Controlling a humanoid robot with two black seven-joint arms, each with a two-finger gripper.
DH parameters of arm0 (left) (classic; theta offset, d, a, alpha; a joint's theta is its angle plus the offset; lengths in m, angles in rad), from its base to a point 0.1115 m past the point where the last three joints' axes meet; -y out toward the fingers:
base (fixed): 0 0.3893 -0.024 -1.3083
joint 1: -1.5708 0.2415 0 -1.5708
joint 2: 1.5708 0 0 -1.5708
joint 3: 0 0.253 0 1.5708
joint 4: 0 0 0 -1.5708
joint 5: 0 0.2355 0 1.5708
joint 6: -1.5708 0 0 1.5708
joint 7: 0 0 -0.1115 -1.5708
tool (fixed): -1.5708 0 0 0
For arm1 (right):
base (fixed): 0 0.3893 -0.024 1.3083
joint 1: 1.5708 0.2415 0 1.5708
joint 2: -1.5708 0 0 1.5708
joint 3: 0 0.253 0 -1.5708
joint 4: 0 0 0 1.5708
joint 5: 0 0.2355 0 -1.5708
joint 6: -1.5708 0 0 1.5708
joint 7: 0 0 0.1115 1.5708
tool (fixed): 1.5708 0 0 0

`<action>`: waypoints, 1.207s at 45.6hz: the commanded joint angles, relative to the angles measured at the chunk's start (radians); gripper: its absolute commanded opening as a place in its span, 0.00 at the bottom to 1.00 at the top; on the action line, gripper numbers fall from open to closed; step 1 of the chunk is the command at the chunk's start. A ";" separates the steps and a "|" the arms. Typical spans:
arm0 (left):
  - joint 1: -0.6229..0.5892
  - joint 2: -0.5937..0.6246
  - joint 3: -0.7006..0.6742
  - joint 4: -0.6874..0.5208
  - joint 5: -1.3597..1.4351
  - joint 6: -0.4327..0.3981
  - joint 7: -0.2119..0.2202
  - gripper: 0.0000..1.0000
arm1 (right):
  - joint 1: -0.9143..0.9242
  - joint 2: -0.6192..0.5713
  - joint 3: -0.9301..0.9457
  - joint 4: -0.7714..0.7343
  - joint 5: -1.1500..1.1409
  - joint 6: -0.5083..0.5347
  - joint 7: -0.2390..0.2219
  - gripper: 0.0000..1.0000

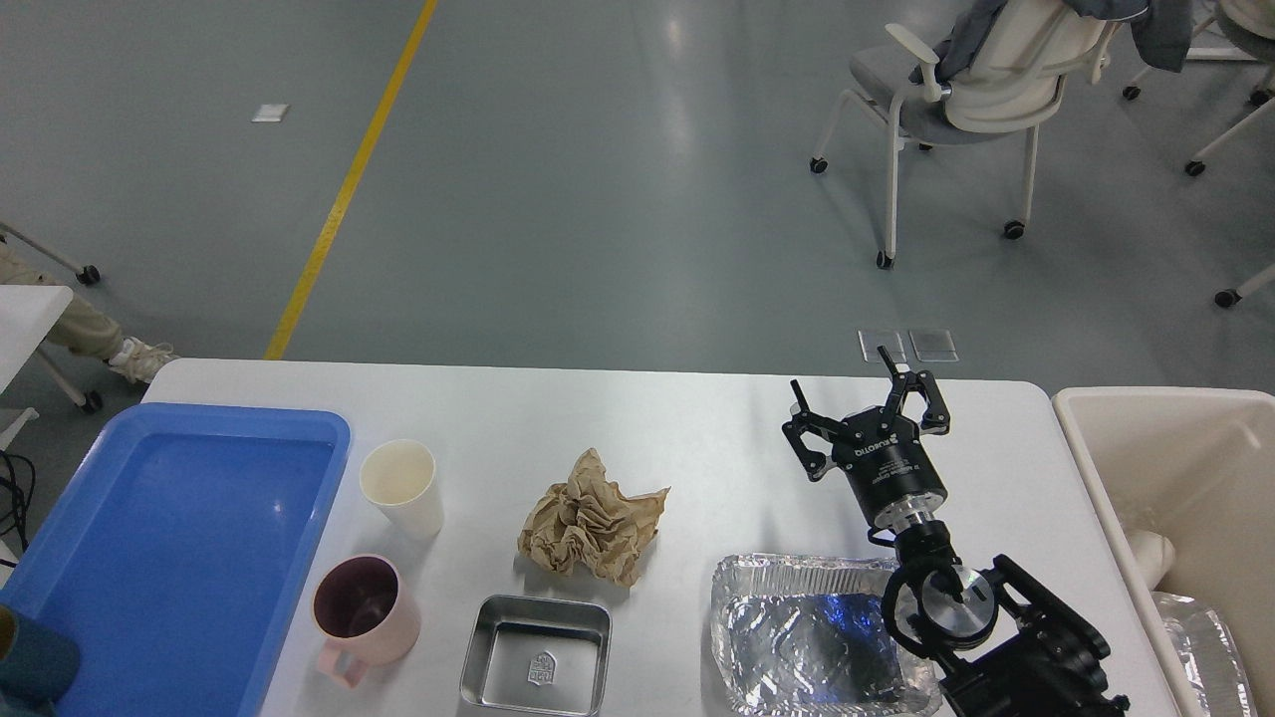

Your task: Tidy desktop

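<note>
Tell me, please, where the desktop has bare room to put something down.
The far strip of the desktop is bare, from the blue tray to the right gripper. The near edge is crowded: pink mug, steel dish, foil tray.
</note>
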 commanded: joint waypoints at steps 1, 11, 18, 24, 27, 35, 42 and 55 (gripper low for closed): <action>0.000 -0.006 -0.016 0.000 0.051 -0.002 -0.063 0.97 | -0.001 -0.002 0.002 0.000 0.000 -0.002 0.001 1.00; 0.003 -0.035 -0.036 0.014 0.011 -0.027 -0.074 0.97 | -0.001 0.001 0.004 0.000 0.000 -0.005 0.001 1.00; 0.101 -0.029 0.010 -0.001 0.037 -0.095 -0.052 0.97 | -0.002 0.008 0.004 0.000 0.000 -0.006 0.001 1.00; 0.114 -0.024 0.064 -0.031 0.192 -0.088 -0.037 0.97 | -0.004 0.008 0.007 0.000 0.000 -0.006 0.002 1.00; 0.112 -0.027 0.065 -0.034 0.287 -0.088 -0.037 0.97 | -0.005 0.009 0.010 0.002 0.000 -0.006 0.002 1.00; 0.112 -0.023 0.064 -0.037 0.422 -0.088 -0.045 0.98 | -0.019 0.044 0.012 0.003 0.000 -0.006 0.002 1.00; 0.112 0.032 0.050 -0.037 0.433 -0.090 -0.054 0.97 | -0.030 0.054 0.008 0.005 0.000 -0.005 0.002 1.00; 0.121 0.006 -0.188 -0.003 0.293 -0.183 -0.091 0.97 | -0.070 0.054 0.010 0.017 0.000 -0.005 0.002 1.00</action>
